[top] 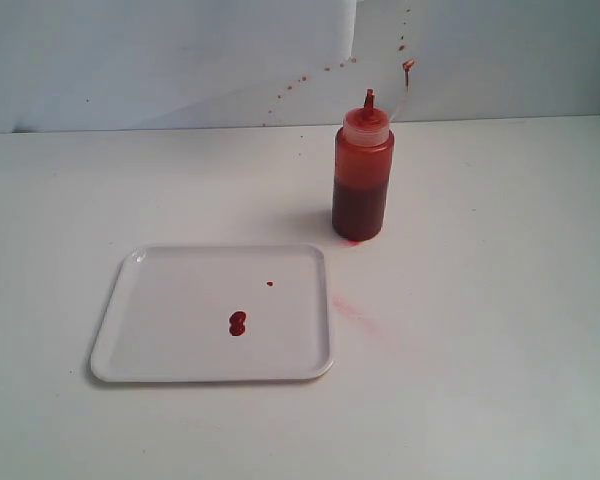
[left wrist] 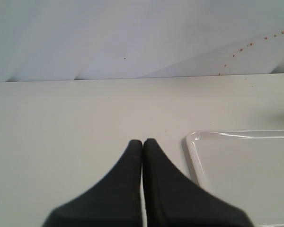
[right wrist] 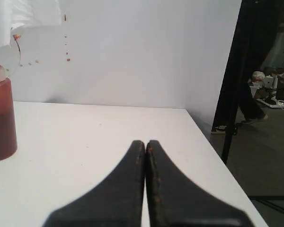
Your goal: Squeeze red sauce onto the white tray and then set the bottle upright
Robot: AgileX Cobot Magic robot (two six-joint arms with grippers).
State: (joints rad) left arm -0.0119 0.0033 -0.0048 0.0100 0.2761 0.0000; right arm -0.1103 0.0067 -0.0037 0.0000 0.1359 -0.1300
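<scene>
Looking done imo: red sauce (top: 237, 323) on white tray (top: 160, 340), bottle (top: 362, 185) upright on bench (top: 500, 350) at tray's 1 o'clock, so L claw (left wrist: 142, 142) & R claw (right wrist: 145, 143) clenched empty, clear.

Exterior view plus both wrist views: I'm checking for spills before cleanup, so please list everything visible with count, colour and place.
bottle: one, translucent red-tinted, upright on the table, off the tray, past one corner.
white tray: one, white, flat on the table.
red sauce: one double blob and one small drop, dark red, on the tray.
smear: one, pale pink, on the table beside the tray's edge nearest the bottle.
specks: several, reddish, on the backdrop behind the bottle.
table: one, white.
left pincer: one, black, shut, near a tray corner.
right pincer: one, black, shut, apart from the bottle.
</scene>
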